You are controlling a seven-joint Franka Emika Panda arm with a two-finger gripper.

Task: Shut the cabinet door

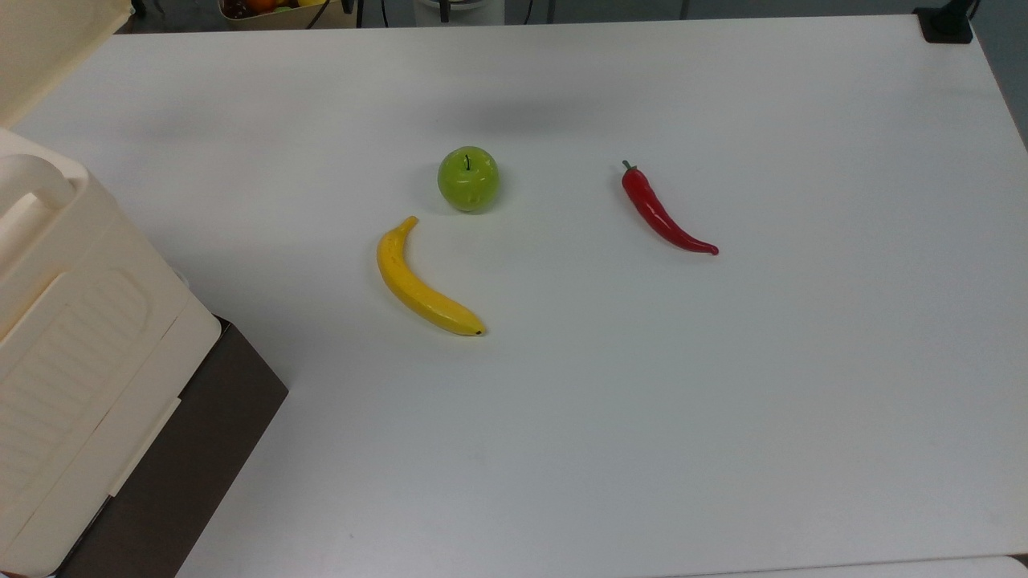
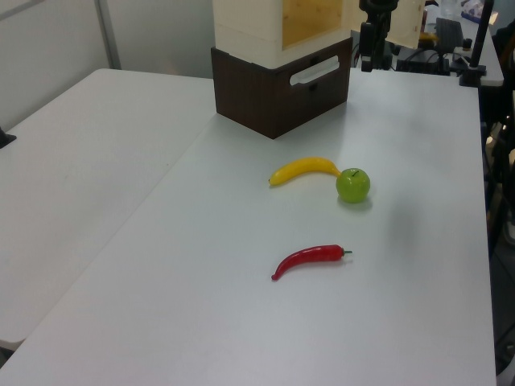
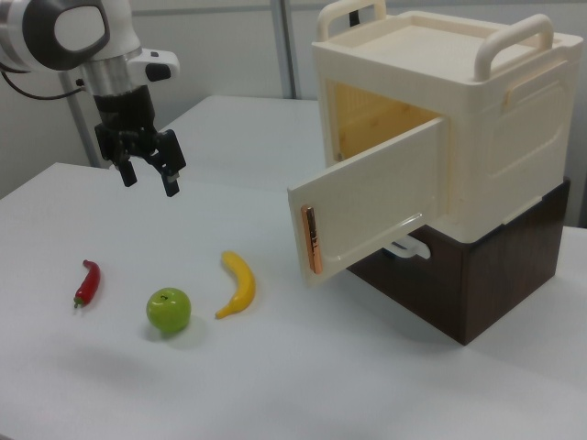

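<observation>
The cream cabinet (image 3: 477, 119) stands on a dark brown base (image 3: 477, 284). Its door (image 3: 367, 206) is swung open toward the right view's left, with a copper strip along its free edge, and the wooden-coloured inside shows behind it. The same door (image 1: 48, 48) appears as a flat cream panel at the top view's upper left corner, and the door (image 2: 410, 24) also shows at the upper right of the left view. My gripper (image 3: 149, 179) hangs open and holds nothing, above the table well to the left of the door in the right view. In the left view the gripper (image 2: 370, 58) is beside the door.
A yellow banana (image 1: 422, 281), a green apple (image 1: 468, 178) and a red chili pepper (image 1: 662, 213) lie on the white table (image 1: 723, 401) in front of the cabinet. The brown base has a drawer with a white handle (image 2: 314, 71). Clutter stands beyond the table's far edge.
</observation>
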